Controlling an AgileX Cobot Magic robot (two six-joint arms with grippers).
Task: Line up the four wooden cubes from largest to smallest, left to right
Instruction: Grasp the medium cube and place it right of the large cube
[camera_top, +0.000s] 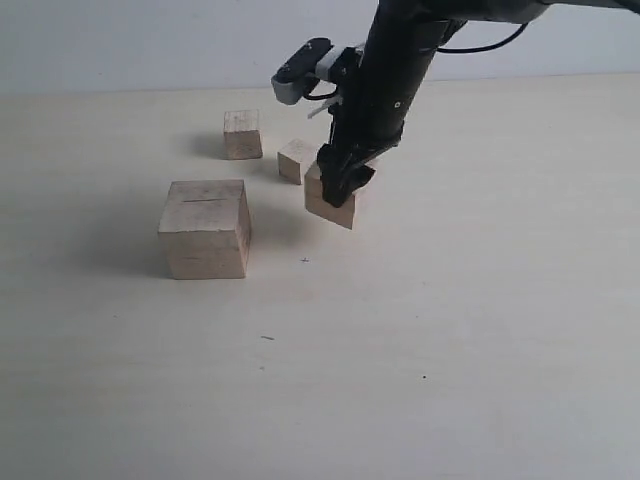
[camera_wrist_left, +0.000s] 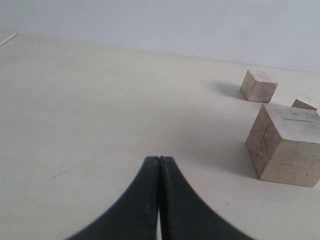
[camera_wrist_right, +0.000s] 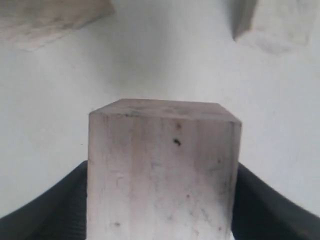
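Right hand (camera_top: 345, 188): clenched on a wooden cube, with one black finger (camera_wrist_right: 45, 210) on each of two opposite faces; the right wrist view shows both fingers against the wood.
Held cube (camera_top: 330, 203): just right of centre in the exterior frame, under the dark arm (camera_top: 395, 70). It sits tilted with one lower corner down. Whether that corner touches the tabletop (camera_top: 450, 350) cannot be told.
Largest cube (camera_top: 205, 228): left of centre in the exterior frame, flat on the tabletop and apart from the held cube. A thin saw-line runs across its top face.
Smallest cube (camera_top: 296, 160): just up and left of the held cube in the exterior frame, very near it. A gap between the two cannot be made out.
Back cube (camera_top: 242, 134): upper left of centre in the exterior frame, beyond the largest cube and standing alone.
Left hand (camera_wrist_left: 159, 159): clenched on nothing, its two dark fingers pressed tip to tip above bare tabletop. The largest cube lies off to one side of it, well apart.
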